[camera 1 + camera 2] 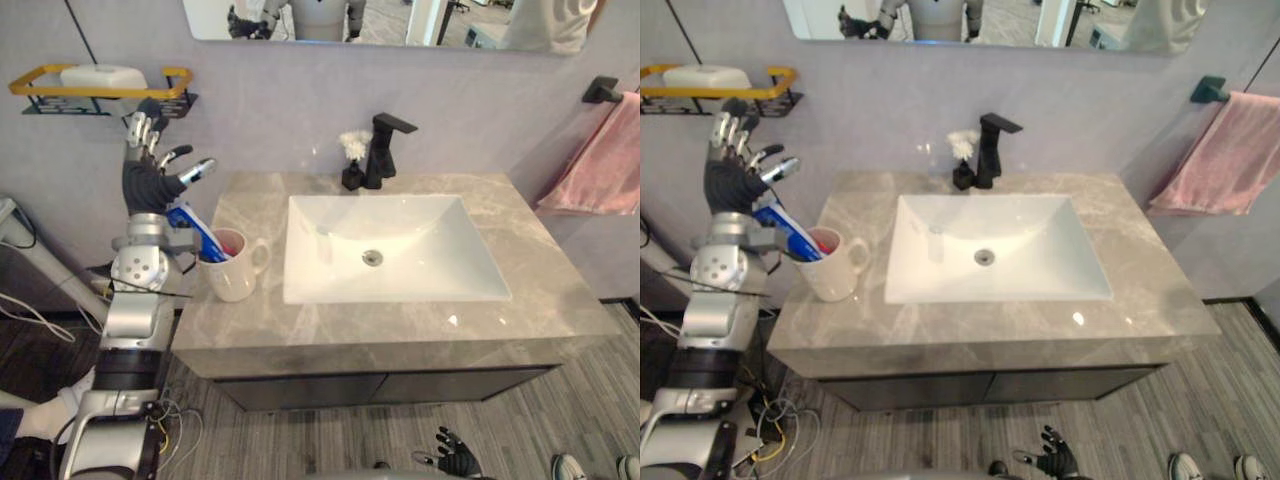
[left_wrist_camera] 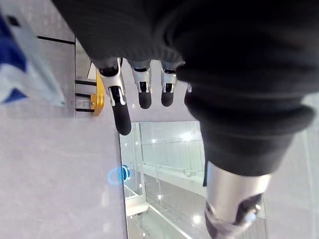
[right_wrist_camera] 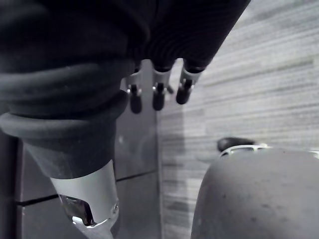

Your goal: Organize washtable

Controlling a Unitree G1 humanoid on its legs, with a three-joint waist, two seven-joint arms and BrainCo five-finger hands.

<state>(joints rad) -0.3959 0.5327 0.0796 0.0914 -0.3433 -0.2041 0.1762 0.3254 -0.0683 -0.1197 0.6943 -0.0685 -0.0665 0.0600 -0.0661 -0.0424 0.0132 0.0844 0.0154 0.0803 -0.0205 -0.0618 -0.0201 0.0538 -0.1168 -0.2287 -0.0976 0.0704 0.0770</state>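
A white mug [image 1: 232, 268] stands at the left end of the grey marble counter [image 1: 400, 325]. A blue and white toothpaste tube [image 1: 197, 231] leans in it, its top tilted to the left. My left hand [image 1: 150, 178] is raised just left of and above the tube, open, with its fingers [image 2: 119, 109] straight and pointing up at the wall shelf. A corner of the tube [image 2: 25, 74] shows in the left wrist view, apart from the fingers. My right hand [image 1: 455, 460] hangs low in front of the cabinet with its fingers [image 3: 157, 94] relaxed and holding nothing.
A white basin [image 1: 385, 250] fills the counter's middle, with a black faucet [image 1: 380, 150] and a small white tuft [image 1: 353, 145] behind it. A yellow-rimmed shelf [image 1: 100, 82] with white soap hangs at the upper left. A pink towel [image 1: 600, 165] hangs at the right.
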